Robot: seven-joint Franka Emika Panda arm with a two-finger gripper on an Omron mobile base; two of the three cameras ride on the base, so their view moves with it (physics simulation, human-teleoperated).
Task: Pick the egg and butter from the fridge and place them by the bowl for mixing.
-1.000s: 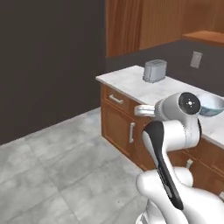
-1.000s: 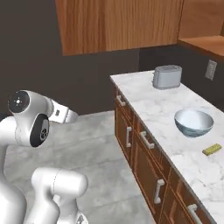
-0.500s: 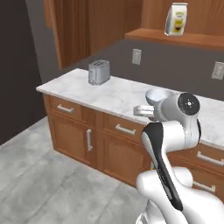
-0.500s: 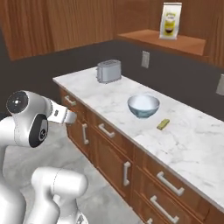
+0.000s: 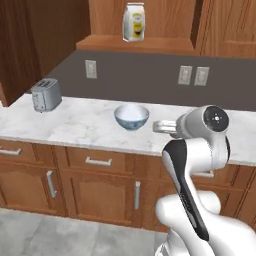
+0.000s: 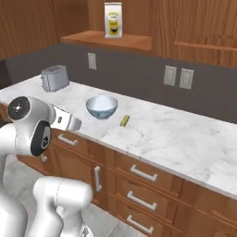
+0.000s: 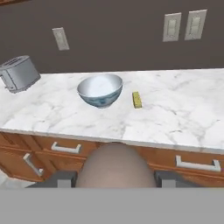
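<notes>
The egg [image 7: 114,165], a brownish-grey oval, sits between the two dark fingers [image 7: 61,178] of my gripper [image 7: 114,177], which is shut on it. The gripper [image 5: 159,126] hovers in front of the marble counter [image 7: 183,113], short of its front edge. The light blue-grey bowl [image 7: 100,90] stands on the counter ahead and slightly left. The butter [image 7: 137,99], a small yellow stick, lies on the counter just right of the bowl [image 6: 101,107]; in the right base view the butter [image 6: 123,121] lies apart from it. The fridge is out of view.
A grey toaster [image 5: 46,95] stands at the counter's left end. A yellow-labelled bag [image 5: 134,21] sits on the wooden shelf above. Outlets [image 7: 183,26] line the dark back wall. Wooden drawers and cupboard doors [image 6: 139,176] run under the counter.
The base has swung round, so the whole scene shifted: the counter with bowl and butter now lies straight ahead. The gripper keeps the same hold on the egg.
</notes>
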